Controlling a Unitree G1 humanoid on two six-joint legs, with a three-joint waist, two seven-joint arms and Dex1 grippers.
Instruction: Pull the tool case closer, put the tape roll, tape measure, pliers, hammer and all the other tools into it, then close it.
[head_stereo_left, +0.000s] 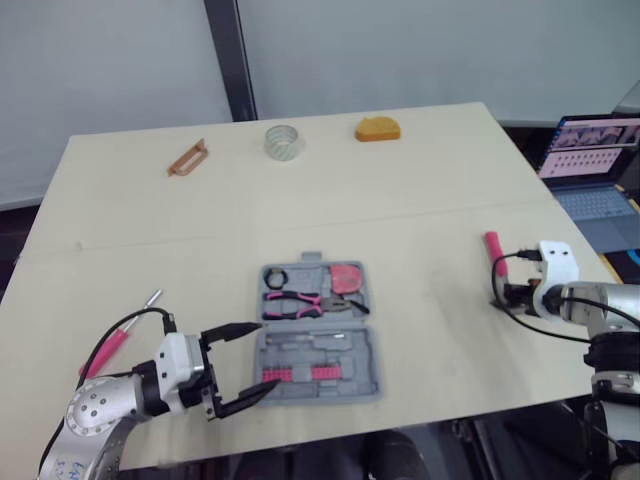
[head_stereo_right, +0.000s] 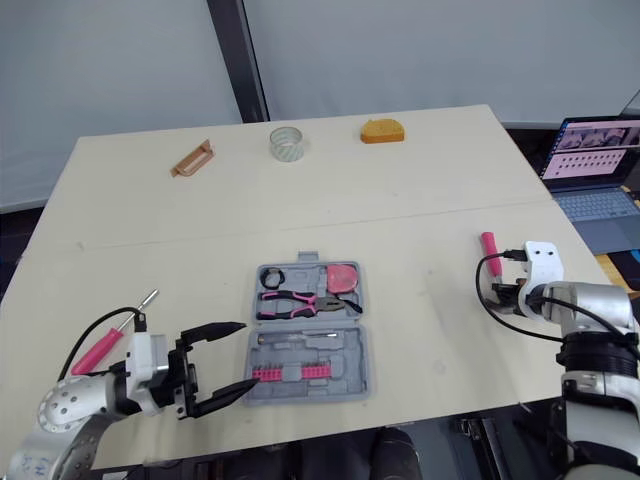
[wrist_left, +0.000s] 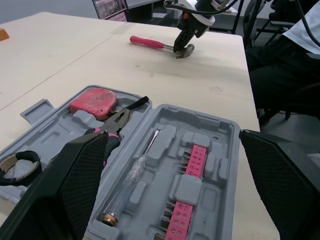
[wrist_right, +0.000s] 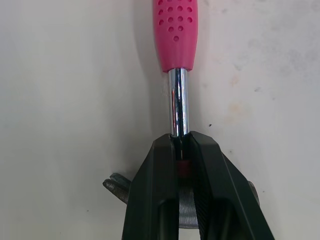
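A: Surface: pale matte tabletop, one seam running across it. Tool case?
B: Grey moulded plastic, lying open at the near middle. Pink-handled pliers and a rounded pink tape measure sit in its far half.
A: Claws?
B: Left gripper gapes wide beside the case's near-left corner, holding nothing. Right gripper is clamped on the hammer, on its chrome shaft by the head; dimpled pink grip, well right of the case

Grey tool case open flat mid-table, pink-handled pliers inside; clear tape roll at far edge; pink-handled hammer right.
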